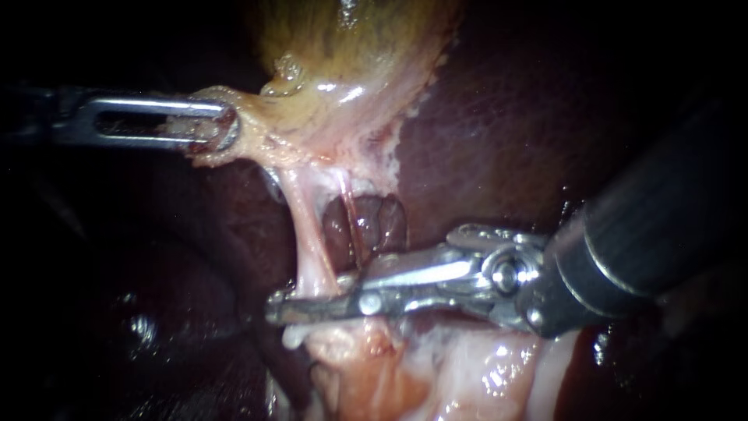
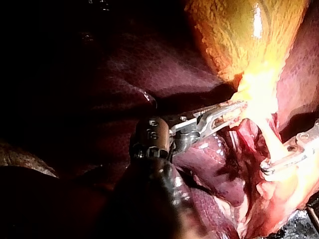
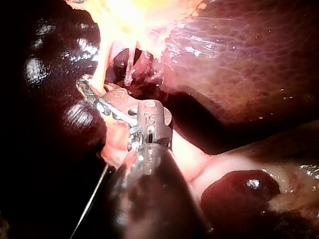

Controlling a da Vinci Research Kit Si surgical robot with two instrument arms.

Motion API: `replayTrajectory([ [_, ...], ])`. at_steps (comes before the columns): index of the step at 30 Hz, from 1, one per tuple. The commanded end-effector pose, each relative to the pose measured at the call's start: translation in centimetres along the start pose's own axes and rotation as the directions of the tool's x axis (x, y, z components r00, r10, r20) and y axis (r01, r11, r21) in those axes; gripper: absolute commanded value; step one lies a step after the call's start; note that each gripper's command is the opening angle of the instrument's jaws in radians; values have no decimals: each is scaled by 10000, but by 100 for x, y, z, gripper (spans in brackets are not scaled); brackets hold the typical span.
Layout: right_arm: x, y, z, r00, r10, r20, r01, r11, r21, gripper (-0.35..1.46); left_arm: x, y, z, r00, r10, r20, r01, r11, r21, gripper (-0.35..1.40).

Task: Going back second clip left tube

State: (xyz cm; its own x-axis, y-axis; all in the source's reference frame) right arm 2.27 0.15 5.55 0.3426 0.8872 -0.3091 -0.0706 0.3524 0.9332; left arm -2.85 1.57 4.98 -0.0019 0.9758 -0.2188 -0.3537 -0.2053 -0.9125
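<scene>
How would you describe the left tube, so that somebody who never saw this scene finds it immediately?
Start at the yellowish gallbladder at the top of the endoscope view, against the dark liver. From its narrow lower end two strands run down toward the right instrument. The left tube is the thick, pale pink one; its neighbour, the right tube, is thin and reddish.
</scene>
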Motion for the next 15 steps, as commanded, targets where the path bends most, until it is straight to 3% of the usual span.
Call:
replayTrajectory([
  [1,0,1,0,10000,-4,1,4,10000,-11,-35,0,0,0,10000,-1,-4,1,10000,3,-35],
  [5,1,11,7,9964,-842,-120,840,9964,-125,34,0,1,0,10000,-1,-5,1,10000,4,-35],
  [6,1,15,9,9951,-966,-220,959,9949,-302,41,0,1,0,10000,-1,-6,1,10000,4,-35],
  [15,-4,57,17,9567,-2821,-711,2717,9537,-1289,50,-1,1,0,10000,3,-8,-3,10000,7,-35],
])
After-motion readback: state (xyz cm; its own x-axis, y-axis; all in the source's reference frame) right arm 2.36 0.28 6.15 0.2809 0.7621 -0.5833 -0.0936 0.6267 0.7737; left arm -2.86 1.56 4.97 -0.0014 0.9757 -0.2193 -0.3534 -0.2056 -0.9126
